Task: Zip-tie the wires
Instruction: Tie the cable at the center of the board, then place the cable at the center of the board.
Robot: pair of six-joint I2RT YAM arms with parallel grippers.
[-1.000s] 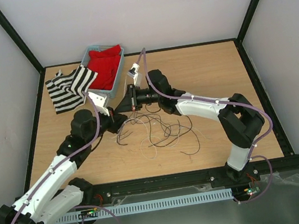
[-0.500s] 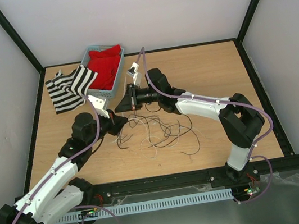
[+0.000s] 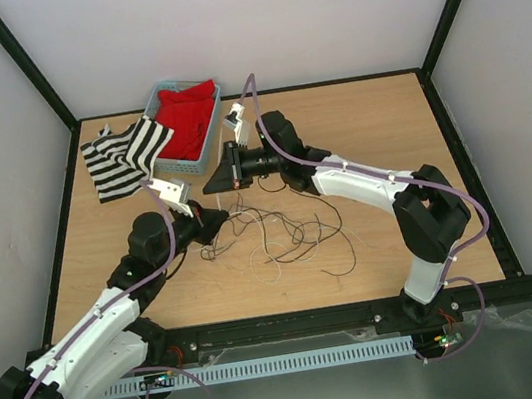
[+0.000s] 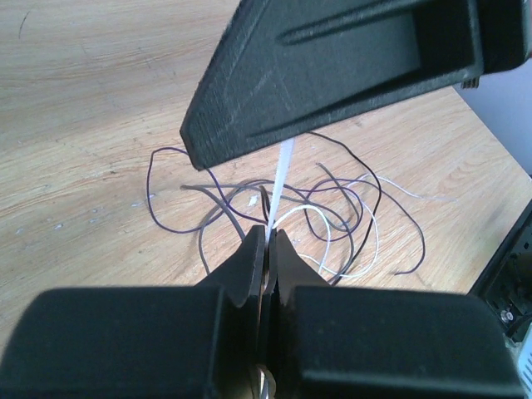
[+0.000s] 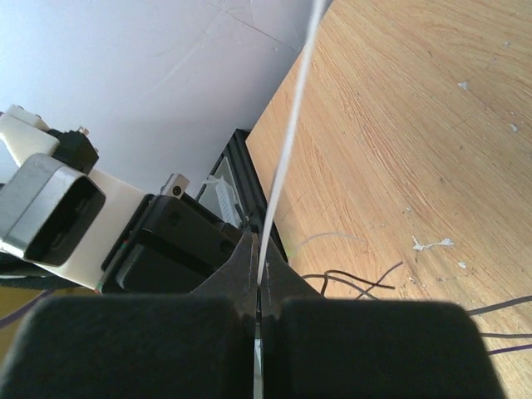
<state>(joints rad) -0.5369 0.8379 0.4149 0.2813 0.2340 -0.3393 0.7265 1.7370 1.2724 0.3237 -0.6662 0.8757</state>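
Observation:
The wires (image 3: 286, 232) lie in a loose tangle of thin black and pale loops on the wooden table, just right of both grippers; they also show in the left wrist view (image 4: 332, 216). My left gripper (image 3: 211, 220) is shut on the end of a thin white zip tie (image 4: 283, 179), which runs up behind the right gripper's black fingers (image 4: 332, 66). My right gripper (image 3: 215, 182) points left, just above and beyond the left one, and is shut on the same white strip (image 5: 287, 141). Both grippers hover close together over the left edge of the tangle.
A blue basket (image 3: 213, 115) holding red cloth stands at the back left, with a black-and-white striped cloth (image 3: 123, 156) beside it. Black frame rails border the table. The left wrist's white camera housing (image 5: 50, 208) sits just left of the right gripper.
The left gripper has moved down a little. The right gripper has shifted a little away and to the left. The gap between them has widened, with the tie still held.

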